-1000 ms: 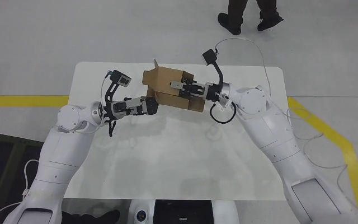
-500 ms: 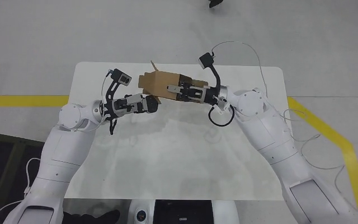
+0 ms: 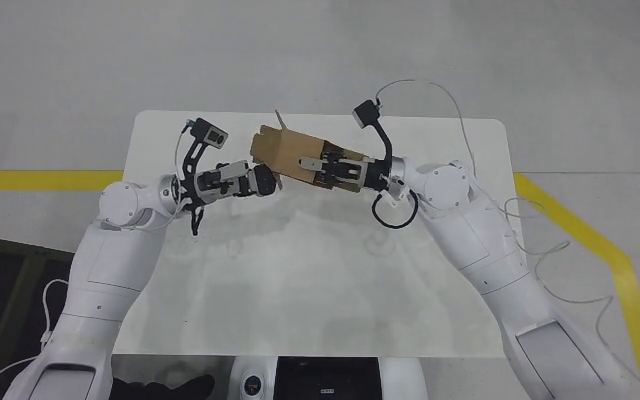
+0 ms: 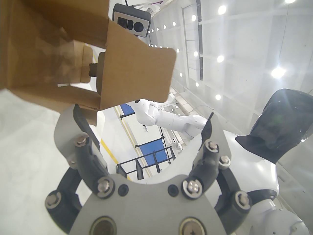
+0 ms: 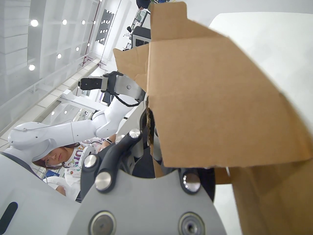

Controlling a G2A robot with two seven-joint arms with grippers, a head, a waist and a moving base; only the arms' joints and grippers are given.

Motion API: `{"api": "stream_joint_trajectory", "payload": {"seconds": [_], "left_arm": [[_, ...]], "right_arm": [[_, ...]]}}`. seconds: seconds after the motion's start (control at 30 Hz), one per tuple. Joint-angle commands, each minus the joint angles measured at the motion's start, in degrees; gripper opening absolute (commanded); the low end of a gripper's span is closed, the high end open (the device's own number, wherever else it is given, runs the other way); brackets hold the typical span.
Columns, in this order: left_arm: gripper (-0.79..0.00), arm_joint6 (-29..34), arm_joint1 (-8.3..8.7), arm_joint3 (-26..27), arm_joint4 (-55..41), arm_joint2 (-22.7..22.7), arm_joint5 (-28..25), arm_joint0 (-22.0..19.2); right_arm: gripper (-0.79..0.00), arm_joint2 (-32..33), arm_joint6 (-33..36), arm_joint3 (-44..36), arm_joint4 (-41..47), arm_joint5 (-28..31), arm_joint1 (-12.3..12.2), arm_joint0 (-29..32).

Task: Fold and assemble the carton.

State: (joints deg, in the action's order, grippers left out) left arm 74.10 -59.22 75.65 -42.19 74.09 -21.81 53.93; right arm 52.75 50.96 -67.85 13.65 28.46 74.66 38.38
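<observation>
The brown carton hangs above the far middle of the white table, tilted, with its flaps loose. My right gripper comes from the right and is shut on a side panel of the carton; the cardboard hides the right gripper's fingertips in its own wrist view. My left gripper is at the carton's near left corner. In the left wrist view the left gripper is open, one fingertip just under the edge of the carton and a rounded flap above the gap.
The tabletop around and in front of the arms is bare white. Grey floor lies past the far edge, with a yellow line on the left.
The right gripper has carried the carton a little leftward and tilted it. The left gripper has shifted slightly toward the far side, staying by the carton's corner.
</observation>
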Motion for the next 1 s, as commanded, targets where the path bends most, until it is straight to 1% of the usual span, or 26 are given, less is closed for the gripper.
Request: {"api": "stream_joint_trajectory", "payload": {"seconds": [0.0, 0.13, 0.23, 0.3, 0.4, 0.5, 0.6, 0.67, 0.97], "left_arm": [[0.0, 0.8, 0.19, -0.8, 0.3, 0.9, -0.4, -0.1], [0.0, 1.7, 0.61, -2.5, 0.9, 3.0, -1.9, -0.4], [0.0, 2.1, 0.91, -3.3, 1.3, 4.7, -4.3, -0.5], [0.0, 2.4, 1.11, -3.7, 1.6, 5.7, -5.9, -0.3], [0.0, 0.9, 1.41, -2.3, 3.0, 6.8, -7.5, 0.5], [0.0, -1.5, 1.8, 0.2, 4.7, 7.4, -9.9, 2.2], [0.0, -5.0, 2.32, 3.0, 7.0, 7.7, -13.4, 4.3], [0.0, -6.8, 2.76, 3.8, 8.2, 7.5, -15.2, 5.5], [0.0, -7.1, 2.93, 3.8, 8.4, 7.4, -15.5, 5.7]], "right_arm": [[-0.785, 0.3, 1.9, 0.0, 0.7, 0.2, -0.1, 0.1], [-0.785, 1.0, 5.8, 0.5, 2.7, 0.6, -0.4, 0.2], [-0.785, 1.1, 10.6, 0.9, 6.2, 0.7, -0.5, 0.2], [-0.785, 1.0, 13.7, 1.7, 7.6, -0.4, -0.6, -0.1], [-0.785, 1.0, 16.5, 2.5, 9.6, -1.5, -0.7, -0.2], [-0.785, 1.1, 19.4, 2.9, 10.6, -1.8, -0.8, -0.5], [-0.785, 1.7, 20.8, 3.2, 11.2, -1.9, -1.0, -0.6], [-0.785, 2.3, 21.1, 3.4, 11.2, -2.1, -1.2, -0.6], [-0.785, 2.5, 21.1, 3.5, 11.1, -2.1, -1.2, -0.6]]}}
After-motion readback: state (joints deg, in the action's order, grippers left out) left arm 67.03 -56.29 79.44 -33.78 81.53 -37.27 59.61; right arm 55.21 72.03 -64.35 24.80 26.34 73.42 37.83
